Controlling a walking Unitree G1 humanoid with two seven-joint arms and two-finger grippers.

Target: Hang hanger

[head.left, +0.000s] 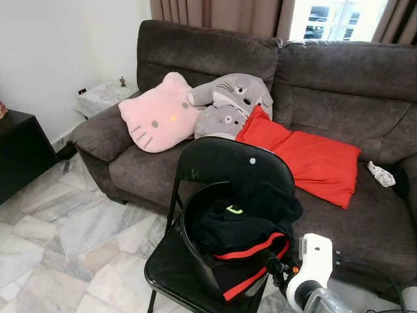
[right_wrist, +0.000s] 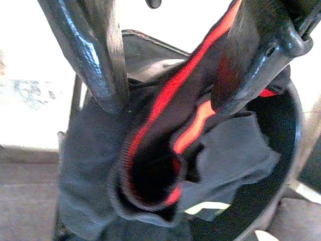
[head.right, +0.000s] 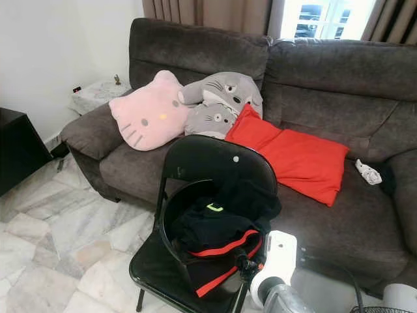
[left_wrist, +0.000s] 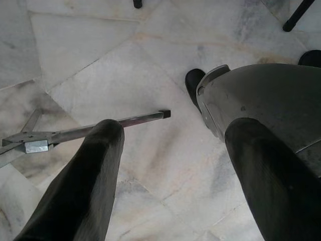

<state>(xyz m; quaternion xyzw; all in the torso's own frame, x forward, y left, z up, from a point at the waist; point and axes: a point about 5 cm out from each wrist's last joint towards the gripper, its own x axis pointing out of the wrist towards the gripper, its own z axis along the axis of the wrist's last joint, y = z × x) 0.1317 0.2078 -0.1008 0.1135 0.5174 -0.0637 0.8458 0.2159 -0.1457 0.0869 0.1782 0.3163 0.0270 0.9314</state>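
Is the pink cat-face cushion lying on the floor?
No, the pink cat-face cushion rests on the grey sofa, leaning against its left armrest beside two grey plush toys.

A white-cased right arm (head.left: 316, 261) (orange mark, black cabling) ends in long glossy black fingers (right_wrist: 95, 55).

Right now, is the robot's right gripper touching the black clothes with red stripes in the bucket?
Not touching. In the right wrist view, the right gripper has both black fingers hovering over the black red-striped clothes.
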